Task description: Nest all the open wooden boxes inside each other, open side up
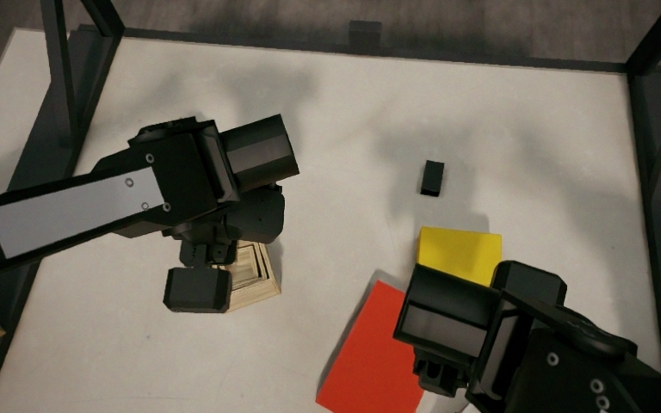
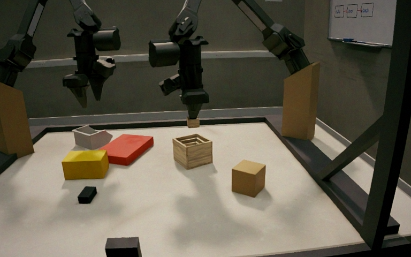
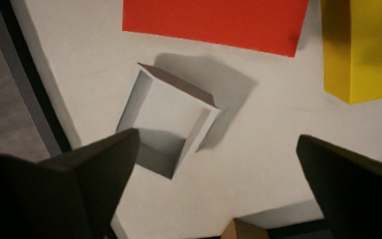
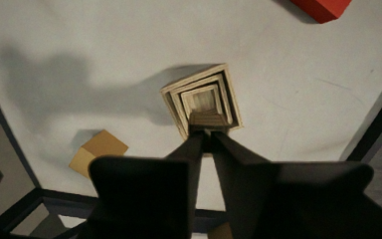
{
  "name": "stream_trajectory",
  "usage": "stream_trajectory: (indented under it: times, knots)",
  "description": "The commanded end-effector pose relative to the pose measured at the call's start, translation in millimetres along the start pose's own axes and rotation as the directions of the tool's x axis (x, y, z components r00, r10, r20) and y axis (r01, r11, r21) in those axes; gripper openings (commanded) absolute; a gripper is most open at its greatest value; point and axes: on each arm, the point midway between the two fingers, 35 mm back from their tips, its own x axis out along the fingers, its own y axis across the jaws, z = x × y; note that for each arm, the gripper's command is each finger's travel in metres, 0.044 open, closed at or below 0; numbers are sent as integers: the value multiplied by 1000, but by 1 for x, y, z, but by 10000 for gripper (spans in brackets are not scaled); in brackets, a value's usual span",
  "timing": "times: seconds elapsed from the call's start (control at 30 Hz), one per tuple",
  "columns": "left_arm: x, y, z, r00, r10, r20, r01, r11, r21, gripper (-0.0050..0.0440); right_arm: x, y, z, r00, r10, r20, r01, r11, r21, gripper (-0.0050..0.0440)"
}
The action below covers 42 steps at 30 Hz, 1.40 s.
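A stack of nested open wooden boxes (image 2: pixel 192 150) stands upright in the middle of the table; it also shows in the overhead view (image 1: pixel 250 274) and in the right wrist view (image 4: pixel 203 102). My right gripper (image 2: pixel 193 116) is shut on a small wooden box (image 2: pixel 192 122) and holds it high above the stack; in the right wrist view this small box (image 4: pixel 208 120) lines up over the stack's opening. My left gripper (image 2: pixel 88 97) is open and empty, high above a pale grey open box (image 2: pixel 90 136) that lies tilted, also seen in the left wrist view (image 3: pixel 166 119).
A red flat slab (image 2: pixel 128 148), a yellow block (image 2: pixel 85 164) and a small black block (image 2: pixel 87 194) lie on the left of the table. A tan cube (image 2: pixel 248 177) sits right of the stack. A black block (image 2: pixel 123 246) stands at the near edge.
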Motion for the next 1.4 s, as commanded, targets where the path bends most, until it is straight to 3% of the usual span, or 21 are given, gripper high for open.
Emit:
stream_trajectory:
  times: [0.0, 0.23, 0.47, 0.87, 0.97, 1.03, 1.1, 1.37]
  knots:
    - [-2, -1, 14, 999, 16, 41, -16, 1000, 3, 400, -8, -1, 9, 1000, 9, 26, -10, 1000, 16, 99]
    - [-1, -21, 67, 968, 107, 226, -111, 994, 5, 400, -8, -1, 9, 1000, 9, 26, -10, 1000, 16, 99]
    - [-5, -34, 93, 934, 151, 323, -154, 988, -16, 400, -8, -1, 9, 1000, 9, 26, -10, 1000, 16, 99]
    - [-24, -73, 146, 810, 253, 529, -225, 967, -118, 400, -8, -1, 9, 1000, 9, 26, -10, 1000, 16, 99]
    - [-29, -82, 154, 778, 274, 565, -231, 962, -148, 400, -8, -1, 9, 1000, 9, 26, -10, 1000, 16, 99]
    - [-29, -82, 154, 778, 274, 565, -231, 962, -148, 400, -8, -1, 9, 1000, 9, 26, -10, 1000, 16, 99]
    - [-35, -90, 162, 744, 294, 600, -228, 956, -184, 400, -8, -1, 9, 1000, 9, 26, -10, 1000, 16, 99]
    - [-49, -117, 172, 664, 345, 663, -225, 938, -263, 400, -8, -1, 9, 1000, 9, 26, -10, 1000, 16, 99]
